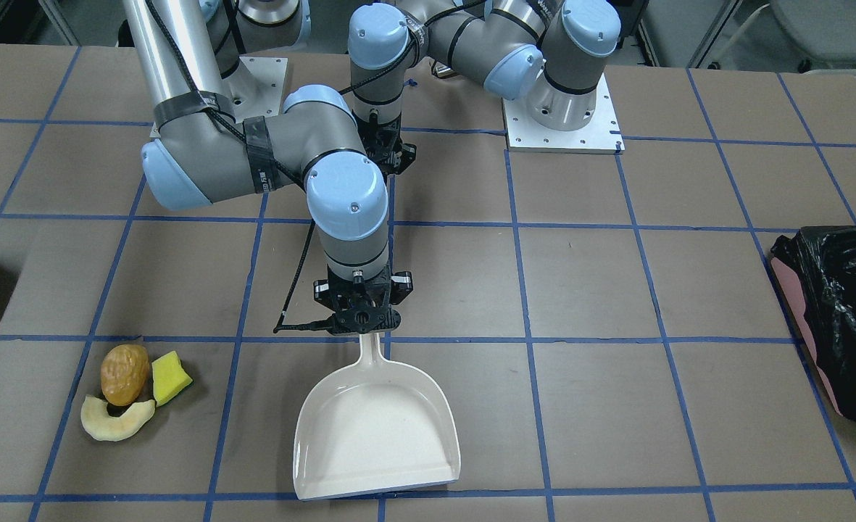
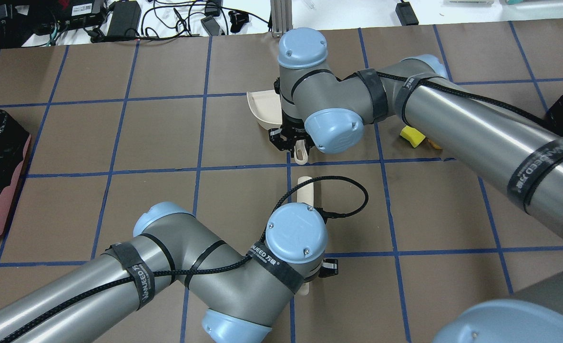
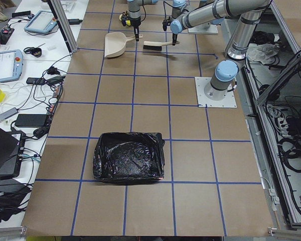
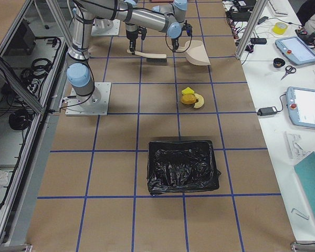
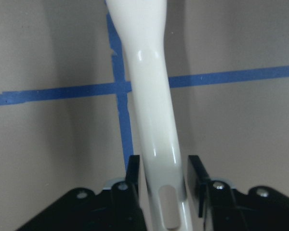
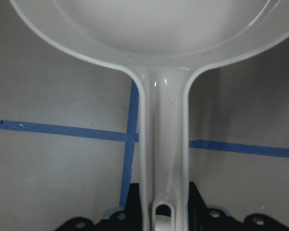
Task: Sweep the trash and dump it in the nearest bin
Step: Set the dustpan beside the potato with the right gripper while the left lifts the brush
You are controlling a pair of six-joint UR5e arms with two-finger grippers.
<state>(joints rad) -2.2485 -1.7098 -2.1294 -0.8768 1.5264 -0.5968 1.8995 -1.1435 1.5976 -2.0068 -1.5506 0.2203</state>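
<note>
The right gripper (image 1: 361,319) holds the white plastic dustpan (image 1: 377,428) by its handle, the left gripper (image 5: 164,166) the white hand brush (image 5: 149,96); the brown potato-like lump (image 1: 125,373), yellow green-edged sponge wedge (image 1: 170,377) and pale crescent slice (image 1: 116,422) cluster robot-right of the pan, crosswise to its long axis, nearest the right arm (image 1: 203,159).

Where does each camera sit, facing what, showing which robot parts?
Front-facing: across table, facing robot; right arm, left arm.
Overhead: behind robot, looking down; both arms.
Exterior left: left end, along table; arms far.
Exterior right: right end, likewise; arms far.
Left wrist: down brush handle; left pincer.
Right wrist: along dustpan; right pincer.
Sides share dustpan.
</note>
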